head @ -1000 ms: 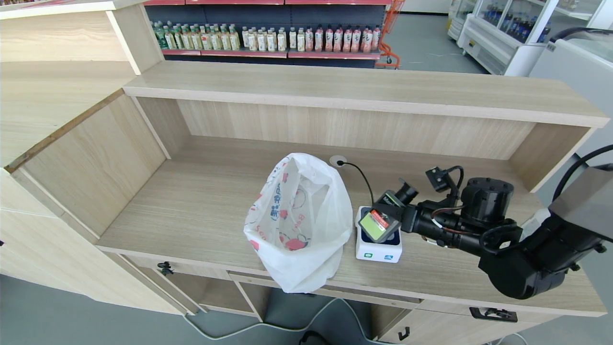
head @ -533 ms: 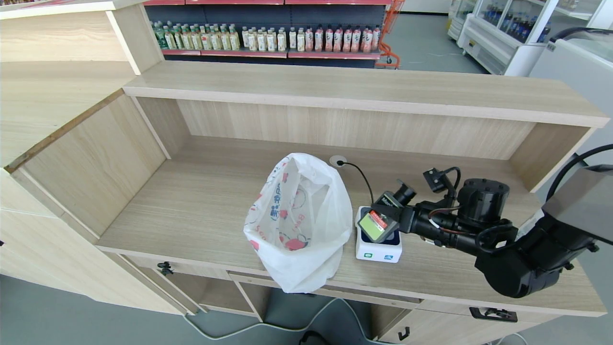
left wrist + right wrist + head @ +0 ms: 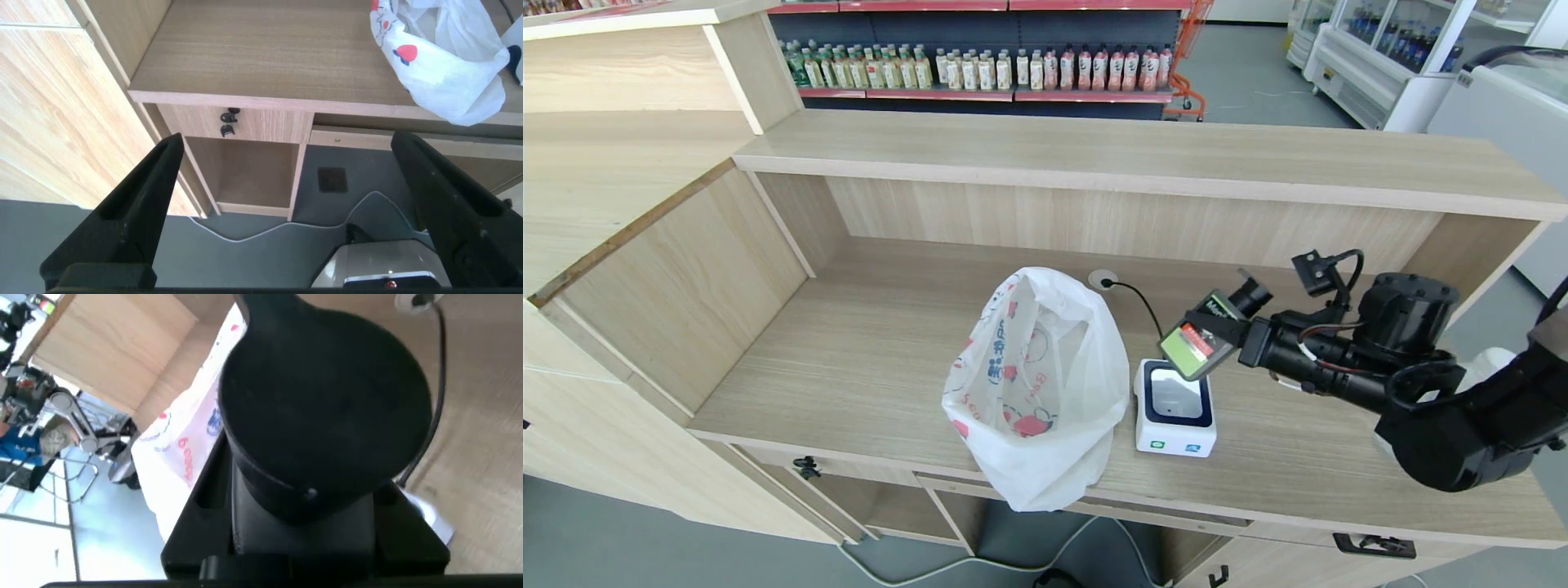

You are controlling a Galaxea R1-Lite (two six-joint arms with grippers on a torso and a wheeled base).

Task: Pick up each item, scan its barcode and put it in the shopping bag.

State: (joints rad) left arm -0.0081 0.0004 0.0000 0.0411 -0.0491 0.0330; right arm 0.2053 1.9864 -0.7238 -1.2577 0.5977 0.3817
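- One item [image 3: 1194, 351], a small dark container with a green and red label, sits clamped in the right jaws, in the air just above and behind the scanner [image 3: 1174, 406]; label facing up, away from its window
- Likely step: bag it; carry it across from the scanner, then release low inside the shopping bag [image 3: 1033, 384] standing just beside
- Left jaws gape empty, out in front of the surface [image 3: 866, 351]
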